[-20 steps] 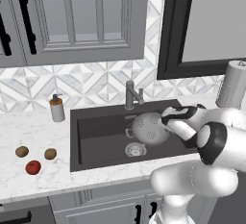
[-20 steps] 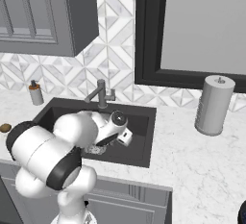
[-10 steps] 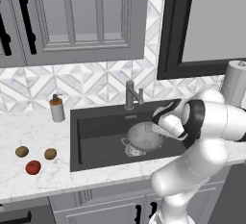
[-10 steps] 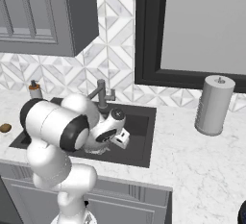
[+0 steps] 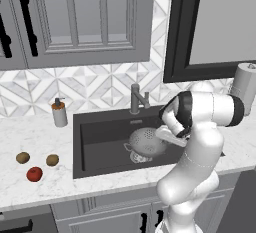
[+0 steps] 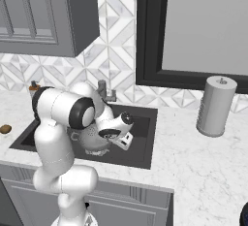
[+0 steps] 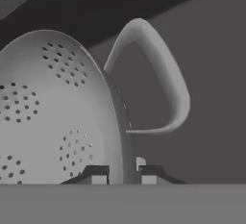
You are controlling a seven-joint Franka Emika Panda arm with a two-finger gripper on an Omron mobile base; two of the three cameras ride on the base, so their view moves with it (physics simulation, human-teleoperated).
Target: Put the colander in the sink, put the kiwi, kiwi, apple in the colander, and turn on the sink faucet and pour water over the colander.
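Observation:
The silver colander (image 5: 146,141) hangs tilted, low inside the dark sink (image 5: 100,127), over the drain. My gripper (image 5: 164,134) is shut on its rim at the right side. The hand view has the rim of the colander (image 7: 53,112) running between the two fingertips (image 7: 98,174), with a loop handle (image 7: 166,79) just beyond them. From the right, the colander (image 6: 91,141) sits behind my gripper (image 6: 105,136). Two kiwis (image 5: 22,157) (image 5: 52,160) and the red apple (image 5: 34,174) lie on the counter left of the sink. The sink faucet (image 5: 136,98) stands behind the basin, with no water running.
A white soap dispenser (image 5: 59,113) stands at the sink's back left corner. A paper towel roll (image 6: 216,105) stands on the counter to the right. Wall cabinets (image 5: 75,17) hang above, and a dark-framed window (image 6: 193,26) is behind the sink.
The arm has lowered the colander deeper into the sink and a little to the left. The grip on the rim has stayed shut, and the fruit has not moved.

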